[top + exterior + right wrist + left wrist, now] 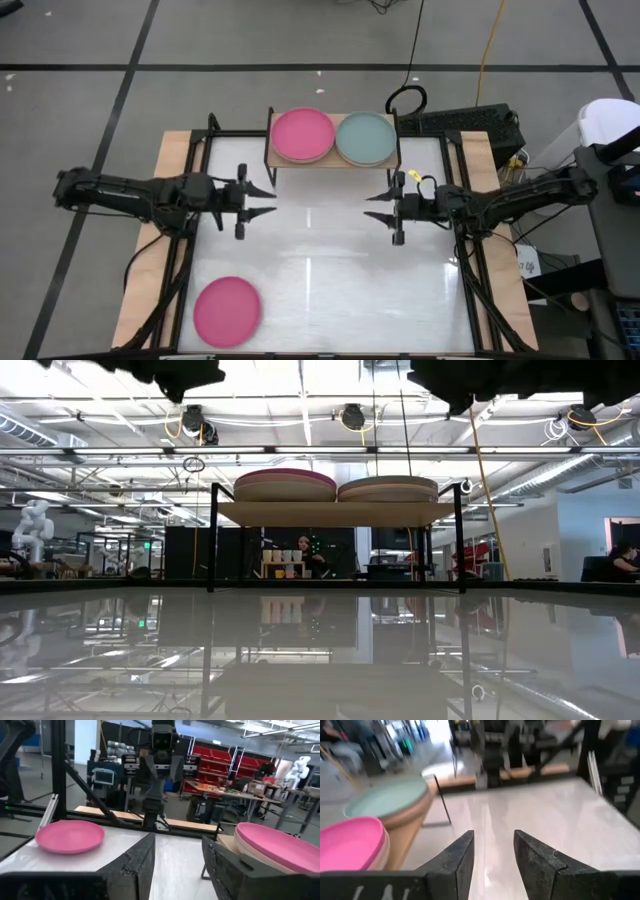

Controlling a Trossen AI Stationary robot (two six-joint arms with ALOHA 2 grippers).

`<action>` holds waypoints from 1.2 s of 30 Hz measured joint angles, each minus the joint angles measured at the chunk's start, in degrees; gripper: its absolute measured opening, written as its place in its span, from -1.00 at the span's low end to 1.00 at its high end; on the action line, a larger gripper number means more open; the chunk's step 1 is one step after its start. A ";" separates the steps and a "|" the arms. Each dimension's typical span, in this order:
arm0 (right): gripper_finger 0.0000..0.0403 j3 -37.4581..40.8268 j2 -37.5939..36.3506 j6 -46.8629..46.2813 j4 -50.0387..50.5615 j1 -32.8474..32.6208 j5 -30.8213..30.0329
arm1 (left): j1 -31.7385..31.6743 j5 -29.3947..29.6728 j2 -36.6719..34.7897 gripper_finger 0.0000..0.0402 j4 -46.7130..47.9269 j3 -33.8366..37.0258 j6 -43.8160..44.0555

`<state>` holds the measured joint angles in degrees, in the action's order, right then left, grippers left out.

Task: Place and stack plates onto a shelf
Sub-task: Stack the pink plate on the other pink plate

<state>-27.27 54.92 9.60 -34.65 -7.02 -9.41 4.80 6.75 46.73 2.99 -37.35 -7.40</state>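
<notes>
Both the left gripper [268, 200] and right gripper [372, 207] hover spread and empty mid-table; one magenta plate [227, 312] awaits stacking on the shelf [273, 158].

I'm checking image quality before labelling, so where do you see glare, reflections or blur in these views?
High view: pale glare streaks on the table. Low view: the glossy top mirrors the shelf and ceiling lights. Left wrist view: the teal plate and room look soft. Right wrist view: the magenta plate is sharp.
</notes>
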 joint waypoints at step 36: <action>-0.29 0.07 0.07 -7.41 4.01 -1.38 0.43 | 23.79 -13.34 32.81 -0.28 49.28 -17.41 17.34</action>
<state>-27.20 54.98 2.19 -30.63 -8.40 -8.97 28.59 -6.59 79.54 52.27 -54.77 9.94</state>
